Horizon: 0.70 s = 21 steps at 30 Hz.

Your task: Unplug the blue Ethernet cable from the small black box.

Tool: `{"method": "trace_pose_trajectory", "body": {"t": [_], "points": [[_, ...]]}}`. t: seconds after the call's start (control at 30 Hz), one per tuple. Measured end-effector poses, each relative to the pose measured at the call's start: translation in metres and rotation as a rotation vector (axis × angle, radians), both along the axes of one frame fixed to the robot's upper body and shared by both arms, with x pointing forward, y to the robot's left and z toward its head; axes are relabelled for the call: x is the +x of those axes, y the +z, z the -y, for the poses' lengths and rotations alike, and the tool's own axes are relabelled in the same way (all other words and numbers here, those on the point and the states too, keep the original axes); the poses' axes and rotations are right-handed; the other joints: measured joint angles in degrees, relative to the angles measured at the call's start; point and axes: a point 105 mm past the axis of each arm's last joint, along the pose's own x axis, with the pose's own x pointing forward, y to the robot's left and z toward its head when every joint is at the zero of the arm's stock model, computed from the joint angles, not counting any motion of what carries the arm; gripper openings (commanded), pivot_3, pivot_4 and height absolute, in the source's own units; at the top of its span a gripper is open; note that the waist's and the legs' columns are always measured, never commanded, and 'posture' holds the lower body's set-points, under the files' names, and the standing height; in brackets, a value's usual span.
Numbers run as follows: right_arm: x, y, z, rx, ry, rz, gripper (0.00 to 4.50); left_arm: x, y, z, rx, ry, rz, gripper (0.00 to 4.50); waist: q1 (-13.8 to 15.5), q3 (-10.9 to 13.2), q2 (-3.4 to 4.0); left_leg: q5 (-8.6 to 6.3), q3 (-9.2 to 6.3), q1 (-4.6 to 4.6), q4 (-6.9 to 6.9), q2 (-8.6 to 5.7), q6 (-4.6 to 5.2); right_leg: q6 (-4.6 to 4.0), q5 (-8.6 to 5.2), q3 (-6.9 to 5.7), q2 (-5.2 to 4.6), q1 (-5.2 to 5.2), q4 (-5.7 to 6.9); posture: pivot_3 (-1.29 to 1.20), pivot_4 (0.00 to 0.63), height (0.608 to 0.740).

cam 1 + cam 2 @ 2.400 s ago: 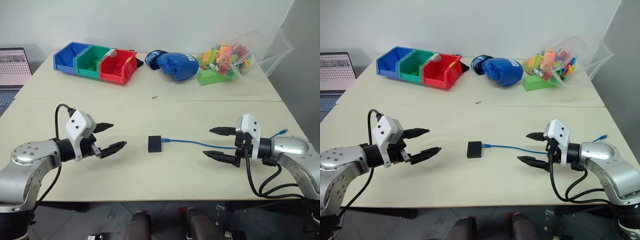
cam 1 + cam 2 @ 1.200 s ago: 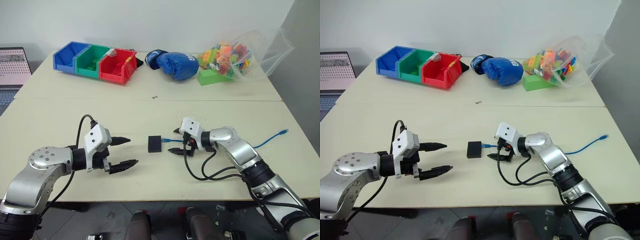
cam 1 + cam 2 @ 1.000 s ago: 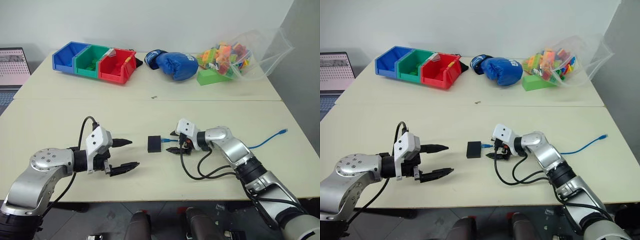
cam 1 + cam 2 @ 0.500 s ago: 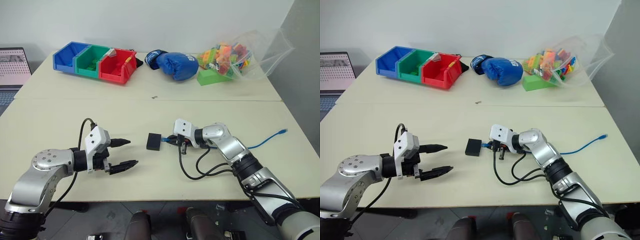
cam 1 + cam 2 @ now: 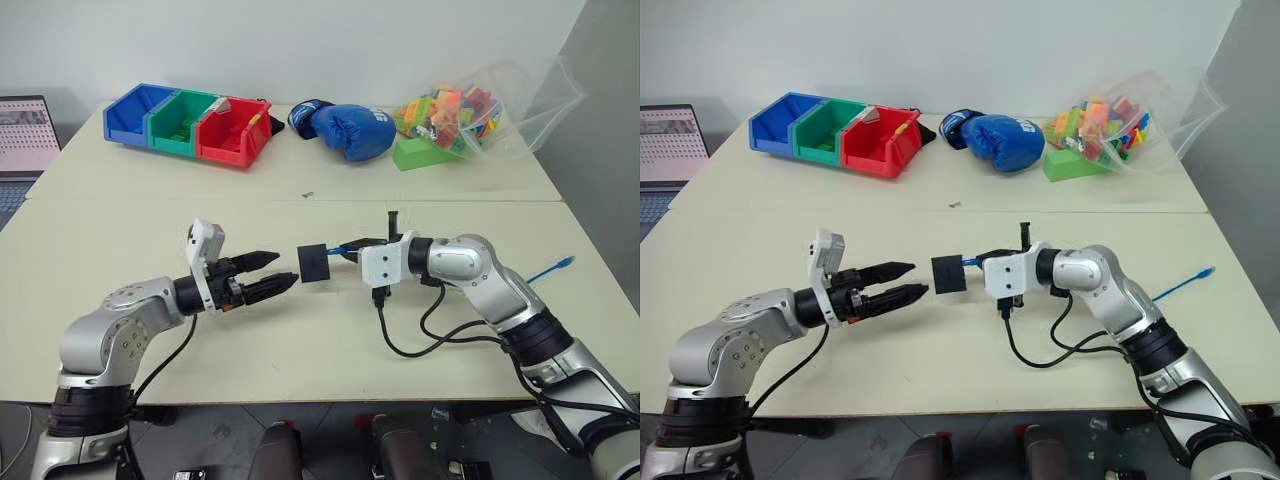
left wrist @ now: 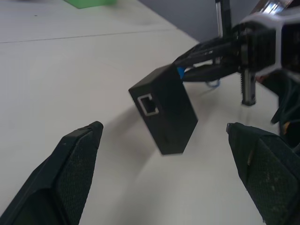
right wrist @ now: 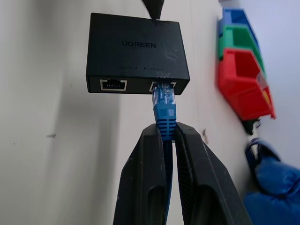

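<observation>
R gripper (image 7: 165, 140) was clamped on blue Ethernet cable (image 7: 165, 110) just behind plug, UGREEN box (image 5: 313, 263) hanging off table. L gripper (image 5: 268, 273), jaws wide, empty, faced box along cable axis, close.

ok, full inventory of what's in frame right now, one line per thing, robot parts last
small black box: 1, black, lifted off the table centre, hanging on the cable plug
blue Ethernet cable: 1, blue, plugged into the box, free end near the right table edge
storage bins: 3, blue, green, red, joined in a row, far left
boxing glove: 1, blue, far centre
bag of toy blocks: 1, clear with mixed colours, far right
green block: 1, green, in front of the bag
laptop: 1, screen lit, beyond the left table edge
table: 1, cream
left gripper: 1, black fingers, open, just left of the box
right gripper: 1, black fingers, shut on the cable behind the plug
</observation>
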Motion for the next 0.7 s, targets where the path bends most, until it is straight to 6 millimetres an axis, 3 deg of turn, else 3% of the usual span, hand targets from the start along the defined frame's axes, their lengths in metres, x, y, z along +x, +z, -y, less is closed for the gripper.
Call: {"method": "trace_pose_trajectory", "body": {"t": [0.3, 0.4, 0.7], "points": [[-0.012, 0.018, -0.014, 0.068, 0.057, 0.069, 0.05, 0.003, -0.001, 0.006, -0.076, -0.018, -0.073, 4.50, 0.2, 0.0, 0.00, 0.01, -0.02, 0.01, 0.02, -0.02, -0.01, -0.06, 0.03, -0.01, -0.02, 0.02, 0.00, 0.00, 0.150, 0.740], [-0.010, 0.021, -0.011, 0.081, 0.049, 0.073, 0.05, 0.002, 0.004, 0.006, -0.099, -0.027, -0.075, 4.14, 0.2, 0.0, 0.00, 0.01, -0.02, 0.01, 0.02, -0.01, -0.01, -0.06, 0.03, -0.01, -0.02, 0.03, 0.00, 0.00, 0.150, 0.740], [-0.011, 0.022, -0.011, 0.084, 0.059, 0.082, 0.05, -0.001, 0.011, 0.006, -0.170, -0.048, -0.097, 2.11, 0.2, 0.0, 0.00, 0.01, -0.02, 0.01, 0.02, -0.02, -0.01, -0.06, 0.03, 0.01, -0.03, 0.03, 0.00, 0.00, 0.150, 0.740]]}}
